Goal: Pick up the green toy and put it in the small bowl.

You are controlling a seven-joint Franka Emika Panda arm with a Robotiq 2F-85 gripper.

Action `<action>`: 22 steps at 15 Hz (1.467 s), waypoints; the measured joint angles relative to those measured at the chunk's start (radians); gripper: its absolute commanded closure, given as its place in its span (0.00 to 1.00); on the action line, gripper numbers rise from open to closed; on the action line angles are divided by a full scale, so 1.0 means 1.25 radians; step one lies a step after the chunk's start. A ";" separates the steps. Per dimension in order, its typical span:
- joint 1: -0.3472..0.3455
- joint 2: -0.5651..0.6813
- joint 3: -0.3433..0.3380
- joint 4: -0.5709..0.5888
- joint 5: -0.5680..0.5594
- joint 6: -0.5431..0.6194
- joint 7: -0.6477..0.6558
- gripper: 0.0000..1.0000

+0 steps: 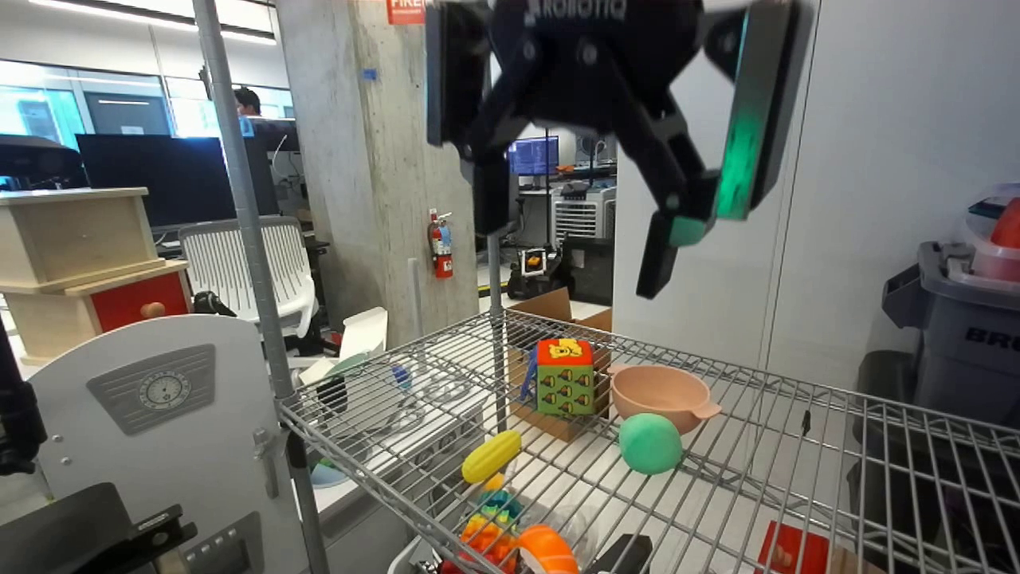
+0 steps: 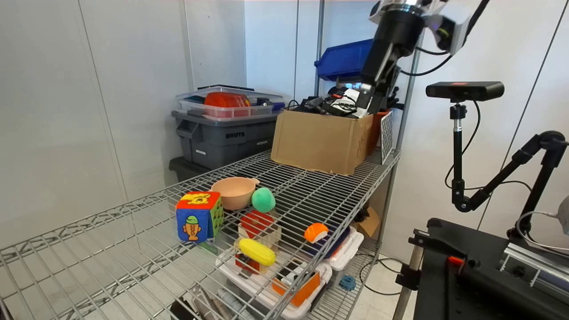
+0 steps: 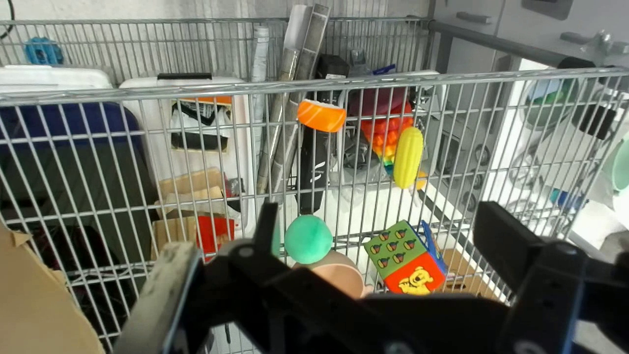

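Claw (image 1: pixel 575 228): closest of all, looming large and blurred across the top of an exterior view; it hangs high above the wire surface (image 3: pixel 211 90), fingers (image 1: pixel 490 195) spread wide apart and pointing down;
Orange toy (image 2: pixel 316 233): here by the rim of the surface, white along one side, well apart from the small bowl (image 1: pixel 660 399);
Yellow toy (image 1: pixel 492 456): next one in, long and ribbed, lying on the surface in both exterior views, apart from the green toy (image 1: pixel 650 443);
Green toy: there it is, plain in all three views; round, bright, resting on the surface outside the small bowl and just beside it; the two overlap each time, so whether they touch I cannot tell;
Small bowl: standing upright, salmon-coloured, little tabs at its rim, with the green toy on one flank and the cube (image 1: pixel 565 379) on another;
Cube: multicoloured, a yellow bear on its red top, sitting just beside the small bowl;
Grey bin (image 2: pixel 222 141): out past the edge of the surface, bearing a clear tub (image 2: pixel 218 112) with something red inside;
Fire extinguisher (image 1: pixel 441 245): further off again, red, showing against the concrete column (image 1: pixel 343 199);
Lit screen (image 1: pixel 532 156): way at the back, glowing blue beyond the column.
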 measured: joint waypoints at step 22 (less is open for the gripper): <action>-0.066 0.913 0.225 0.902 -0.224 -0.034 0.343 0.42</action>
